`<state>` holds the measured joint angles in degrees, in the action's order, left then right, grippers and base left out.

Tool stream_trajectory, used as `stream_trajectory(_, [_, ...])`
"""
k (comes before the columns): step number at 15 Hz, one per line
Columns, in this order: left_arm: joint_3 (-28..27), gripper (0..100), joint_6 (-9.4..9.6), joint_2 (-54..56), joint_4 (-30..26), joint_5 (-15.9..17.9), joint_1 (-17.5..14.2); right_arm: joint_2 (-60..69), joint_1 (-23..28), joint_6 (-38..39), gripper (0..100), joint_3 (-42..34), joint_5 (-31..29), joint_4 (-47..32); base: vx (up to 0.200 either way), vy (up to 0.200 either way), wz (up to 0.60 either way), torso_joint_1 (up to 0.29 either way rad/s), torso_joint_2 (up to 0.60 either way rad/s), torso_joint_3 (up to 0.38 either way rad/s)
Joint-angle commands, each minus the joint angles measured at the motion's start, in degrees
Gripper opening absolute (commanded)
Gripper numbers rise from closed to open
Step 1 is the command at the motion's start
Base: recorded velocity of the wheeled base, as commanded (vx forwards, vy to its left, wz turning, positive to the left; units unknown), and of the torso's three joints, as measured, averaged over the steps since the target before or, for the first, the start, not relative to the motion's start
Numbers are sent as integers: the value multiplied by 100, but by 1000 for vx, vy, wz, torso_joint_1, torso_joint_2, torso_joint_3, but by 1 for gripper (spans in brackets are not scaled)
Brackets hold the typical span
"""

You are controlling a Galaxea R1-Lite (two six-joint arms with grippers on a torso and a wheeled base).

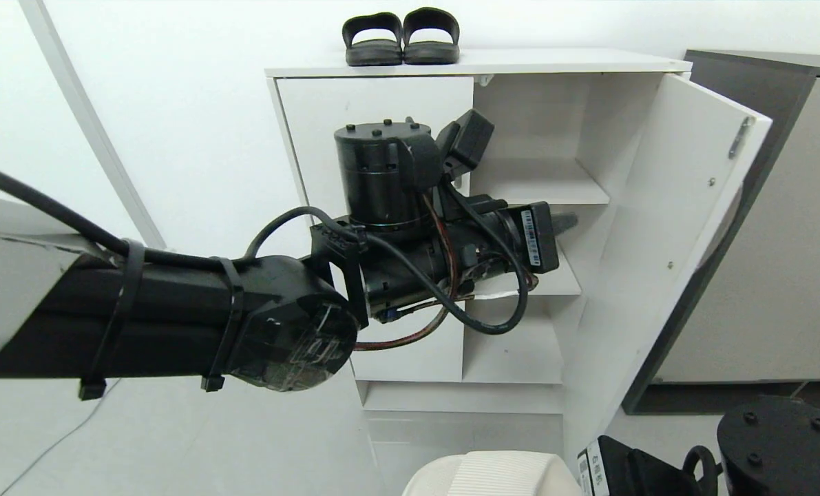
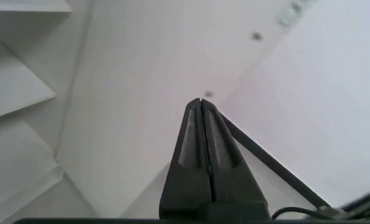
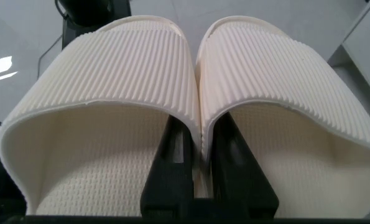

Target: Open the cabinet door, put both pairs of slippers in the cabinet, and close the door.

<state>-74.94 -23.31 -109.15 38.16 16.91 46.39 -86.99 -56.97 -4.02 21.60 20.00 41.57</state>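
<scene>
White cabinet door (image 1: 664, 234) gapes; left tool (image 2: 201, 104), clamped empty, extends inside; right tool (image 3: 200, 137) pinches cream slippers (image 3: 129, 68).

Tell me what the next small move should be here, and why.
Probably pull the left tool back out of the cabinet. The cabinet door already stands open, the left tool is shut and empty with its arm across the shelves, and the right tool is shut on the cream slippers low before the cabinet. Clearing the opening would likely let them in.

One slipper pair (image 1: 401, 38) atop the cabinet (image 1: 554, 60), the other pair (image 1: 492, 475) low before its door (image 1: 664, 241)
</scene>
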Motion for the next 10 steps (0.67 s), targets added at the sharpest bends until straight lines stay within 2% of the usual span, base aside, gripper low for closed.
stream_trajectory(1, [-4,0,2,8,-1,-3,-68,-20,1,-2,0,-7,3,0,0,0,0,0,0,0])
stream_trajectory(2, [-4,0,2,8,-1,-3,-68,-20,1,-2,0,-7,3,0,0,0,0,0,0,0])
stream_trajectory(5, [58,0,11,70,34,-30,-402,-20,19,7,0,-7,-14,0,0,0,0,0,0,0])
stream_trajectory(6, [313,0,11,263,34,-223,-508,24,63,7,0,28,-128,9,0,0,0,0,0,0])
stream_trajectory(7, [691,0,28,500,34,-469,-604,24,195,42,0,134,-541,0,0,0,0,0,0,0])
stream_trajectory(8, [1139,0,63,887,43,-768,-692,-37,283,147,0,248,-1218,-9,0,0,0,0,0,0])
stream_trajectory(9, [1605,0,151,1335,34,-1032,-842,-213,353,437,0,301,-1921,0,0,0,0,0,0,0])
stream_trajectory(10, [1930,0,257,1661,34,-1190,-947,-354,370,692,0,353,-2370,9,0,0,0,0,0,0])
